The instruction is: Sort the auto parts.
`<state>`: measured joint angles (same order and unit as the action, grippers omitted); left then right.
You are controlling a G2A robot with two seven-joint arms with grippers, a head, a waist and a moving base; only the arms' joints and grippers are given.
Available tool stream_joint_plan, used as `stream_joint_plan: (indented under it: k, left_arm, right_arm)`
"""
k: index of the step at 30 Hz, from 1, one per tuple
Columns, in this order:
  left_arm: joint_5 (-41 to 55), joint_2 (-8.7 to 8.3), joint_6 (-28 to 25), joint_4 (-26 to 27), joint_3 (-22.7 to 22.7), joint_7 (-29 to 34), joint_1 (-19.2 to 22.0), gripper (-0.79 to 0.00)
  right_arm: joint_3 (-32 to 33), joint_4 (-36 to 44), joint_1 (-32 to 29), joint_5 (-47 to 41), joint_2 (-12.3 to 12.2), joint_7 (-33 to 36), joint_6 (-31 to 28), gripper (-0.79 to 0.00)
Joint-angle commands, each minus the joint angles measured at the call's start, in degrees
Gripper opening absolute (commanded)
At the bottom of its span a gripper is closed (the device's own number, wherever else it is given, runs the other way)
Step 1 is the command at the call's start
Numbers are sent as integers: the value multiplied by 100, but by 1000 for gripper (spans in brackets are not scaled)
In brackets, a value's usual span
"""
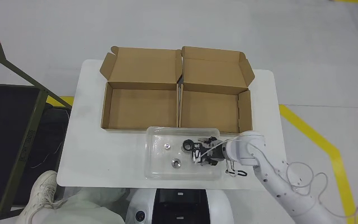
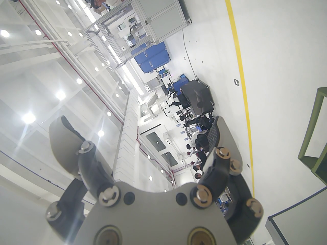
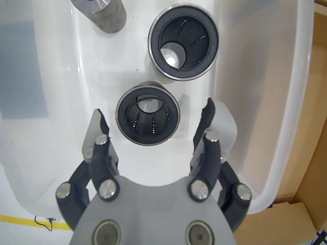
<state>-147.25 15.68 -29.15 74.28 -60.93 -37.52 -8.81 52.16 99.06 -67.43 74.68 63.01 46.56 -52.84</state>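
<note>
**Bright, flat light from overhead**

Top view: white light all over, the table (image 1: 78,151) and floor (image 1: 313,45) almost washed out, the boxes (image 1: 140,109) holding only thin soft shadows along their walls. Left wrist view stares up into rows of ceiling lamps (image 2: 28,118); they bloom, and a flare streaks down across the left gripper (image 2: 139,122). The yellow line (image 2: 237,52) bows with the lens. Right wrist view: small glints on the tray (image 3: 305,90), soft shadows beside the parts (image 3: 153,123)

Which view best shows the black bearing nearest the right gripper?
The right wrist view: the bearing stands upright in the clear tray, bore and ball rows visible. In the top view it is hidden under the right gripper. The left wrist view faces the room.
</note>
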Motion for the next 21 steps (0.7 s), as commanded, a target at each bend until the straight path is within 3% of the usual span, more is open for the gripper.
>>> stream_joint_plan:
  k: [1,5,8,14,17,21]
  left_arm:
    - [0,0,0,0,0,0,0,0]
    - [0,0,0,0,0,0,0,0]
    - [0,0,0,0,0,0,0,0]
    - [0,0,0,0,0,0,0,0]
    - [0,0,0,0,0,0,0,0]
    - [0,0,0,0,0,0,0,0]
  right_arm:
    - [-14,-32,25,-48,-2,-17,1,-212]
    - [-52,-78,75,-114,-10,-45,-48,-231]
    - [-87,-119,114,-176,-16,-91,-118,-314]
    - [-152,-151,175,-215,-30,-94,-148,-588]
    - [-185,-143,194,-220,-37,-85,-136,-779]
    - [-213,-91,206,-227,-50,-65,-108,-785]
